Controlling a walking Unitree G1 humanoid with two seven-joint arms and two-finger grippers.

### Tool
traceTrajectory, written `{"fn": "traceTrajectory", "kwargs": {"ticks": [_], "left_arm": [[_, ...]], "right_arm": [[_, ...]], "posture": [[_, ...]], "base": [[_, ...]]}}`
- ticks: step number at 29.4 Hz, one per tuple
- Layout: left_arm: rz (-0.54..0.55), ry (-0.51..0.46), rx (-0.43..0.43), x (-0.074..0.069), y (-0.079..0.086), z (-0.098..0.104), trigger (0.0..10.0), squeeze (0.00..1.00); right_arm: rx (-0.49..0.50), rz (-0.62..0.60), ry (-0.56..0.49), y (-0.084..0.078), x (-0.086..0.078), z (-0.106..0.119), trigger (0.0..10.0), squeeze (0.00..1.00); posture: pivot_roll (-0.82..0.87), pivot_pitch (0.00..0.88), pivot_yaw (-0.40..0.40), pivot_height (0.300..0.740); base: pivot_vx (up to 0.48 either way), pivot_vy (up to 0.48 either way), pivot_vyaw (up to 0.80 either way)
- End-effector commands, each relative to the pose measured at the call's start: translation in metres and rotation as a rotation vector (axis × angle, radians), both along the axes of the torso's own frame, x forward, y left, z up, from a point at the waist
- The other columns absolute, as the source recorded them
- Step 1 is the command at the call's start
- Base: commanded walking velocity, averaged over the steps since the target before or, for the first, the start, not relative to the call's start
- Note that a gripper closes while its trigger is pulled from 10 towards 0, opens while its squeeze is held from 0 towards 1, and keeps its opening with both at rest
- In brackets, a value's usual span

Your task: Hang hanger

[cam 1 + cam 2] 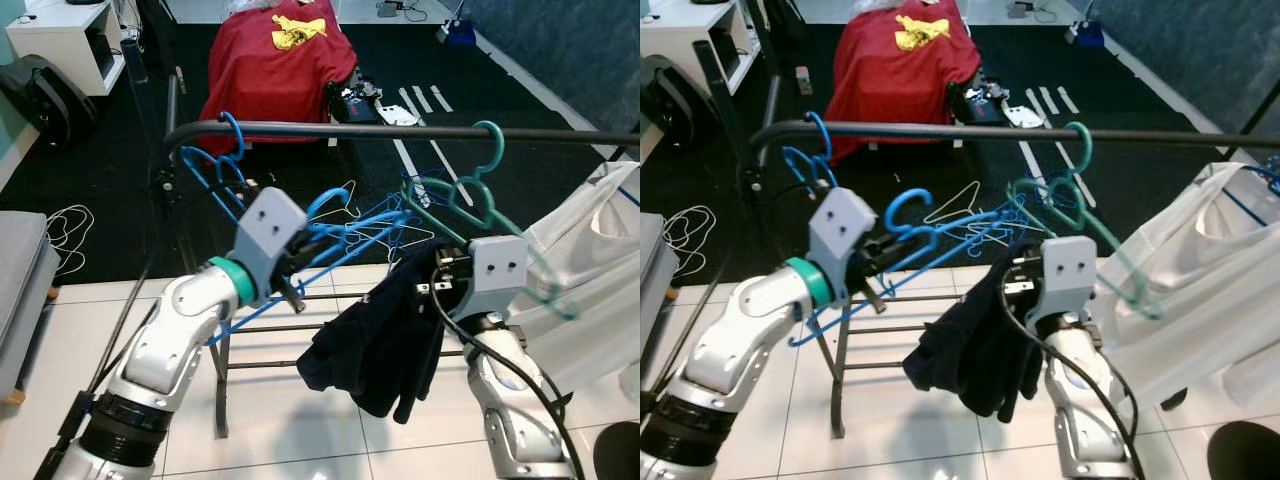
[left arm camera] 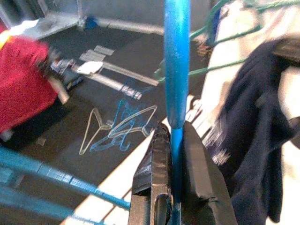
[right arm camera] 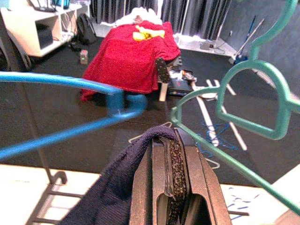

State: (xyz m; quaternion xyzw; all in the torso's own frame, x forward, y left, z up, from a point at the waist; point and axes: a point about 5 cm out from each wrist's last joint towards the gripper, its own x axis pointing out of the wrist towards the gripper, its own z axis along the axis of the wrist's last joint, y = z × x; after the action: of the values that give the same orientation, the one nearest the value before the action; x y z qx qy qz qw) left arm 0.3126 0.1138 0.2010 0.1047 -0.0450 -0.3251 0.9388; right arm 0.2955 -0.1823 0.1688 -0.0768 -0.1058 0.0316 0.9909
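White tiles meet dark carpet beyond the rail (image 1: 400,131). Your left gripper (image 1: 291,283) pinches the blue hanger (image 1: 345,240) at its neck, below the rail at 7 o'clock. It looks light, stiff and slick; keep that neck grip. Your right gripper (image 1: 437,272) is clamped on the dark garment (image 1: 380,340).

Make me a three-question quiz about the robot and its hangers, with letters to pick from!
1. Where is the hook of the green plastic hanger?
A. on the floor
B. over the dark metal clothes rail
C. on the white cabinet

2. What colour is the cloth over the furniture behind the rail?
A. red
B. purple
C. orange

3. What is the left gripper doing?
A. hanging open
B. gripping a sock
C. shut on the blue plastic hanger

Answers: 1 B, its hook curls over the rail. 2 A, the red cloth drapes there. 3 C, both fingers pinch the blue bar.
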Motion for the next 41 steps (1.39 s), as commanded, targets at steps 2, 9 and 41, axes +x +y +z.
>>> {"fn": "traceTrajectory", "kwargs": {"ticks": [2,9,41], "left_arm": [[0.072,0.076,-0.052,-0.017,0.031,-0.009,10.0,0.00],[0.104,0.191,-0.017,-0.060,0.068,-0.025,10.0,0.00],[-0.060,0.351,0.007,-0.097,0.099,-0.003,10.0,0.00]], "right_arm": [[-0.051,0.052,0.020,-0.006,-0.002,0.004,10.0,0.00],[-0.123,0.167,0.117,-0.013,0.006,0.000,10.0,0.00],[-0.273,0.413,0.170,0.002,0.044,0.015,10.0,0.00]], "posture": [[0.00,0.077,0.034,0.740],[0.03,0.076,0.024,0.740],[0.04,0.073,0.009,0.740]], "base": [[0.000,0.000,0.00],[0.000,0.000,0.00],[0.000,0.000,0.00]]}}
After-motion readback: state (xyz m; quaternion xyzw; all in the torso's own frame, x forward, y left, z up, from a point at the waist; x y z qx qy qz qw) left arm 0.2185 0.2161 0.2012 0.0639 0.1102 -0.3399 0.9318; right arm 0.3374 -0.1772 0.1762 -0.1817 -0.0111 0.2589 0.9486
